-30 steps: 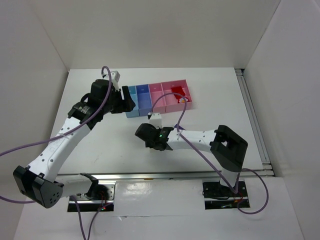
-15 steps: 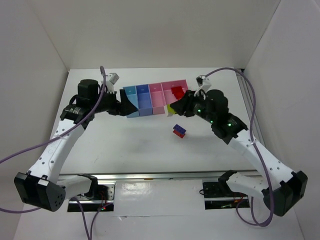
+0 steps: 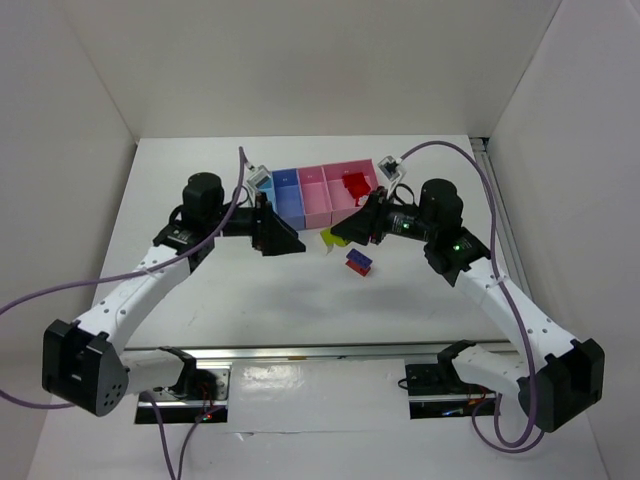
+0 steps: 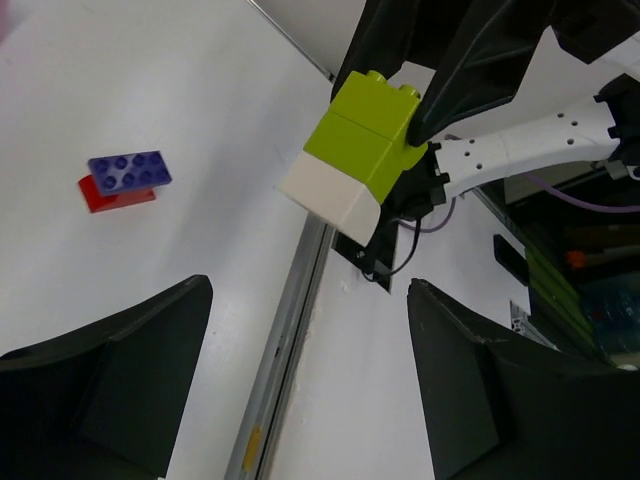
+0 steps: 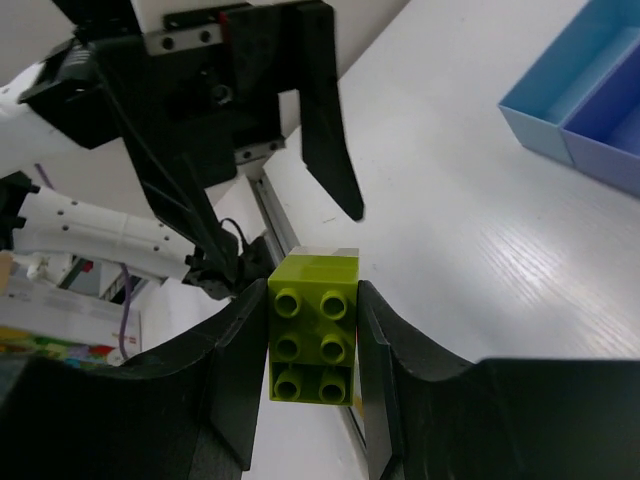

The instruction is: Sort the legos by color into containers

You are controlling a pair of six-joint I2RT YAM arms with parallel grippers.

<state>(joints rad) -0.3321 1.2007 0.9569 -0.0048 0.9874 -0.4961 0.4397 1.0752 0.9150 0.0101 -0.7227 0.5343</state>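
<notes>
My right gripper (image 3: 343, 233) is shut on the yellow-green lego (image 3: 328, 238) and holds it above the table, in front of the bins. In the right wrist view the lego (image 5: 313, 340) sits stud-side towards the camera between the right gripper's (image 5: 312, 305) two fingers. My left gripper (image 3: 290, 240) is open and empty, facing the lego from the left; in its wrist view (image 4: 310, 400) the lego (image 4: 358, 150) has a white lower part. The blue-and-red stacked lego (image 3: 358, 262) lies on the table and also shows in the left wrist view (image 4: 122, 178). Red legos (image 3: 355, 186) lie in the wider pink bin (image 3: 378, 180).
The joined bins stand at the back: light blue (image 3: 258, 181) partly hidden by my left arm, periwinkle (image 3: 288, 196), pink (image 3: 317, 190). Two bins show in the right wrist view: light blue (image 5: 553, 112) and periwinkle (image 5: 618, 140). White walls enclose the table; a metal rail (image 3: 300, 350) runs along its near edge.
My left gripper has moved right, away from the light blue bin and towards the right gripper. My right gripper has carried the yellow-green lego up from the table.
</notes>
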